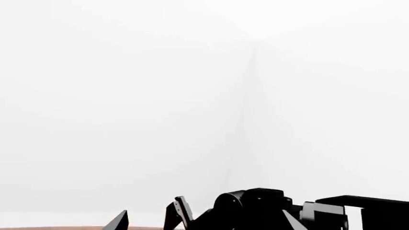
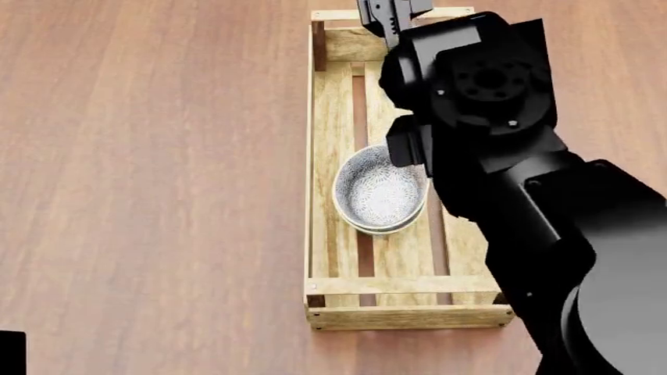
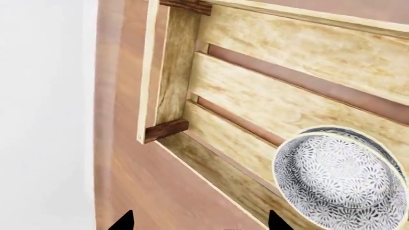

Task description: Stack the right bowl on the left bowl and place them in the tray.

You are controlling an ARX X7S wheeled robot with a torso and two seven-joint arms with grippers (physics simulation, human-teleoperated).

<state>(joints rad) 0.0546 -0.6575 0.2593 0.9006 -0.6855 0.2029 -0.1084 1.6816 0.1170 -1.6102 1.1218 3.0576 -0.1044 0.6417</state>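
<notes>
Two grey-patterned bowls (image 2: 380, 190) sit nested, one inside the other, in the middle of the pale wooden tray (image 2: 331, 101). In the right wrist view the stacked bowls (image 3: 338, 177) rest on the tray's slats (image 3: 268, 91). My right gripper (image 3: 200, 225) is open and empty, apart from the bowls, over the table beside the tray's wall. In the head view it (image 2: 388, 16) hangs above the tray's far end. My left gripper (image 1: 208, 225) is open and empty, facing a white wall; only its fingertips (image 1: 120, 223) show.
The brown wooden table (image 2: 156, 156) carries the tray. My right arm (image 2: 501, 156) hides the tray's right side. A black part (image 2: 8, 351) shows at the lower left corner. Dark robot parts (image 1: 268, 206) lie beyond the left gripper.
</notes>
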